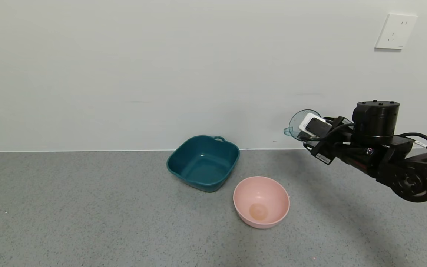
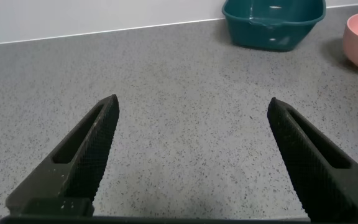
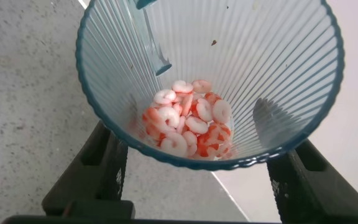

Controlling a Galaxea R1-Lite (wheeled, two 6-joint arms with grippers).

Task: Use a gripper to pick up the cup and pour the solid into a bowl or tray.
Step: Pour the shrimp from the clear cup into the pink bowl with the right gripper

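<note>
Cup held aloft, not yet over the bowl.

The cup (image 1: pixel 301 125) is pinched by the right gripper (image 1: pixel 311 129) fingers, high and right of the pink bowl (image 1: pixel 261 201), the solid (image 3: pixel 190 118) kept inside. The left gripper (image 2: pixel 191 155) fingers are spread above the table (image 1: pixel 87 207).

Black right arm, white-padded at the tip

Behind the jaws of the right gripper (image 1: pixel 311 128) sit a screw-topped cylindrical wrist, looping black cables and a white label; the left gripper (image 2: pixel 191 155) shows ribbed, tapering black fingers.
</note>
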